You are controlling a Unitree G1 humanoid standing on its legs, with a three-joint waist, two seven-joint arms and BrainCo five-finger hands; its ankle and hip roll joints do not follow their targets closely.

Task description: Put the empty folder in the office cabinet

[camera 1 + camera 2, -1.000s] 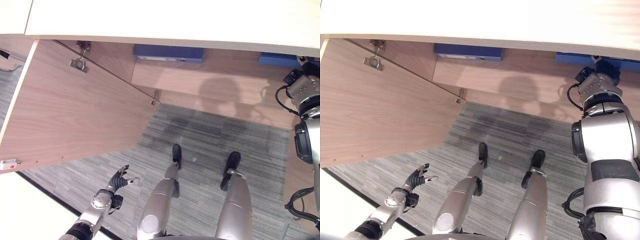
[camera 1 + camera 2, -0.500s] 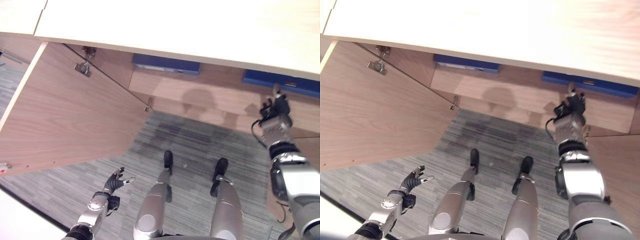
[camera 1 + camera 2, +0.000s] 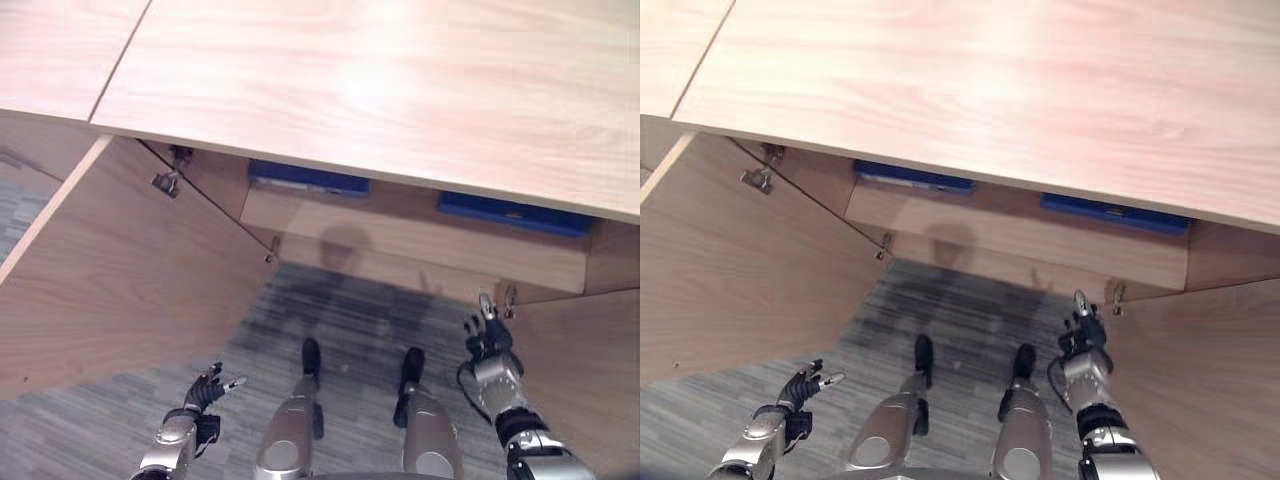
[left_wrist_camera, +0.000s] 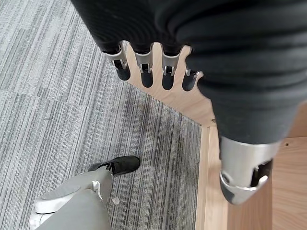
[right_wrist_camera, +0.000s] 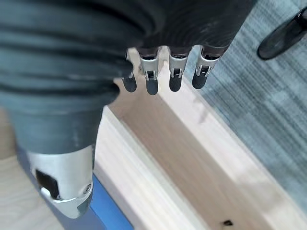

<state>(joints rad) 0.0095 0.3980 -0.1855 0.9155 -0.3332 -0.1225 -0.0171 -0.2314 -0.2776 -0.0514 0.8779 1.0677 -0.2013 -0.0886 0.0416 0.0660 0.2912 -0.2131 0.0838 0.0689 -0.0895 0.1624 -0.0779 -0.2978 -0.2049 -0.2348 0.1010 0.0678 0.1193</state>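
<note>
- The right hand [image 3: 487,338] has come back from the cabinet shelf since a second ago; it now hangs in front of the lower cabinet [image 3: 420,235], near the open right door [image 3: 585,370].
- Its fingers [image 5: 175,79] are straight and relaxed, holding nothing.
- Two blue folders lie flat on the shelf inside: one folder [image 3: 308,179] at the left, the other folder [image 3: 512,213] at the right, well apart.
- The left hand [image 3: 205,392] hovers low over the grey carpet [image 3: 120,430], fingers [image 4: 144,72] loosely spread and empty, beside the open left door [image 3: 120,270].
</note>
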